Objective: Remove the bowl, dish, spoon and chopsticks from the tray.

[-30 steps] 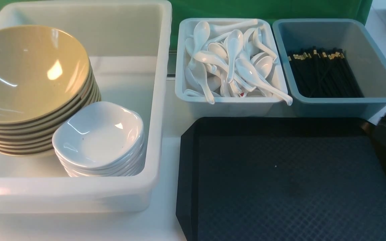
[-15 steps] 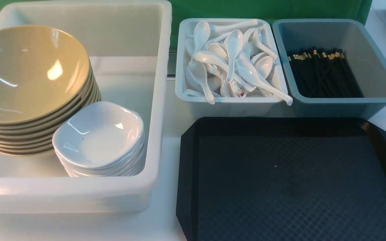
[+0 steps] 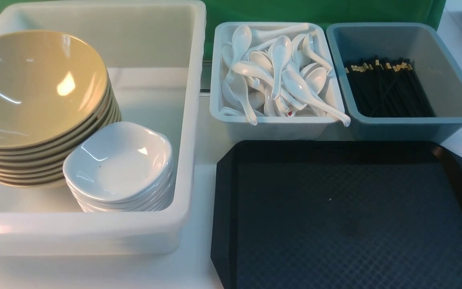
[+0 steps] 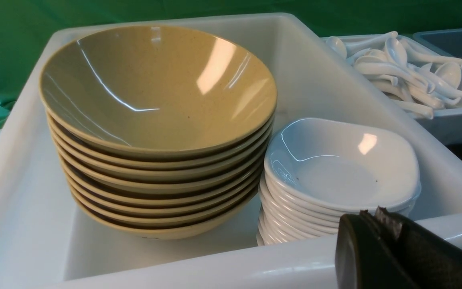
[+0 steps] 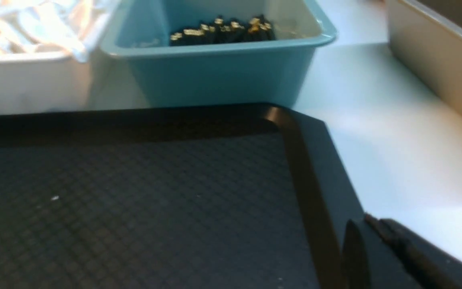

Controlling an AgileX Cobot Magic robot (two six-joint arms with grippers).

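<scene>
The black tray lies at the front right with nothing on it; its far right corner shows in the right wrist view. Tan bowls are stacked in the big white bin, and white dishes are stacked beside them. White spoons fill the small white bin. Black chopsticks lie in the grey-blue bin. My left gripper is shut and empty, just outside the big bin's near wall by the dishes. My right gripper is shut and empty over the tray's right rim. Neither gripper shows in the front view.
The big white bin takes up the left side. The small white bin and the grey-blue bin stand side by side behind the tray. A beige container stands further right on the white table. A green cloth hangs at the back.
My right arm's dark end, seen a second ago at the front view's right edge over the tray's corner, has pulled back out of that view. Nothing else has moved.
</scene>
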